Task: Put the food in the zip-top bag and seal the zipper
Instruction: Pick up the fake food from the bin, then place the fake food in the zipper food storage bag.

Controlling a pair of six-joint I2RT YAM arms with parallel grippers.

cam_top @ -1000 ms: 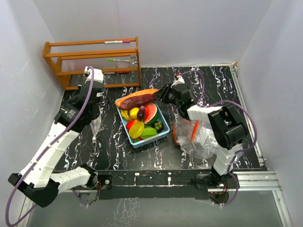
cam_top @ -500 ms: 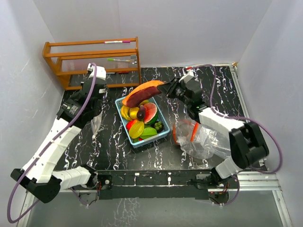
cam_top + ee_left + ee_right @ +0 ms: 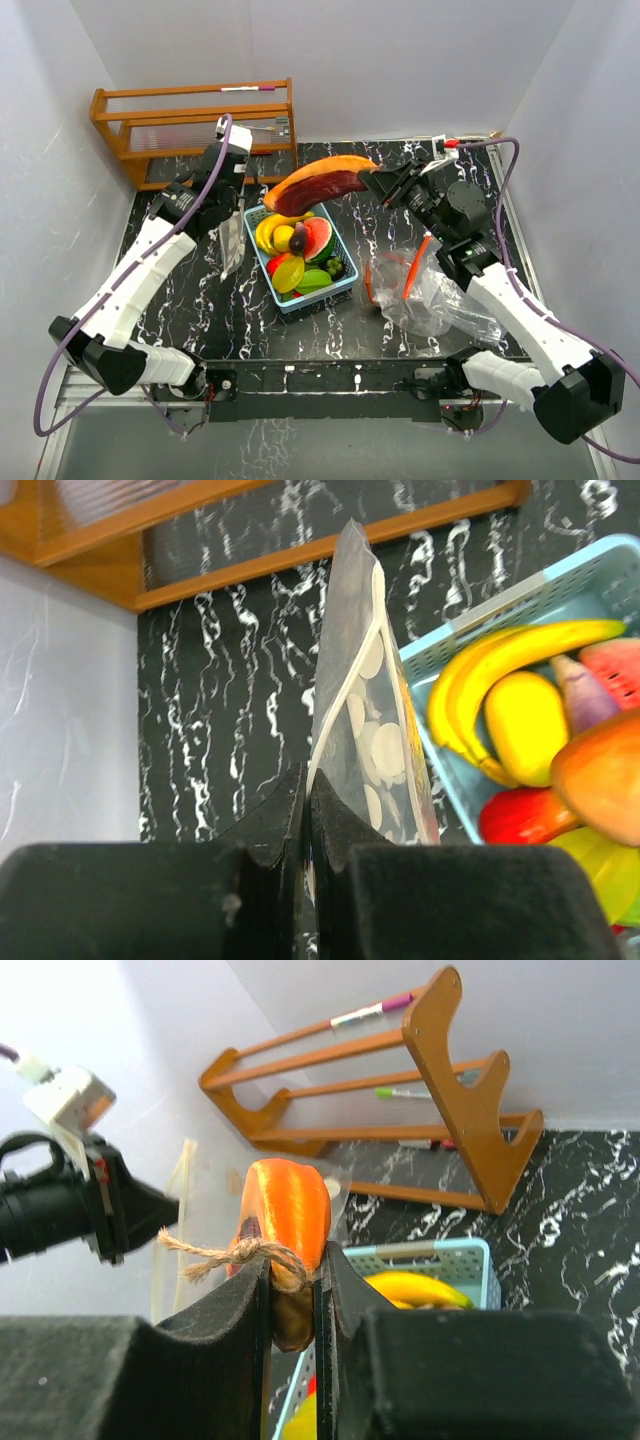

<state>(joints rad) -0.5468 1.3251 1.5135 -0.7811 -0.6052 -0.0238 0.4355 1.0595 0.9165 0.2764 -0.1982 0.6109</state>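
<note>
Although the left hand was clenched on a clear bag and the right hand grasped an orange piece at the basket's 12 o'clock, that bag looked empty; other food lay in the basket.

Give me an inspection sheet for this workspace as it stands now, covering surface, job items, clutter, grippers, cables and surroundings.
Surface: black white-veined table.
Job's things: toy fruit in a light-blue basket; long orange and dark-red piece held above the basket; flat clear bag hanging left of it.
Clutter: crumpled clear bag with orange trim, right of the basket.
Grippers: left gripper shut on the flat clear bag's edge; right gripper shut on the piece's twine-tied end.
Cables: purple cables loop off both arms, none seen snagged.
Surroundings: wooden rack with pens at back left; white walls.
</note>
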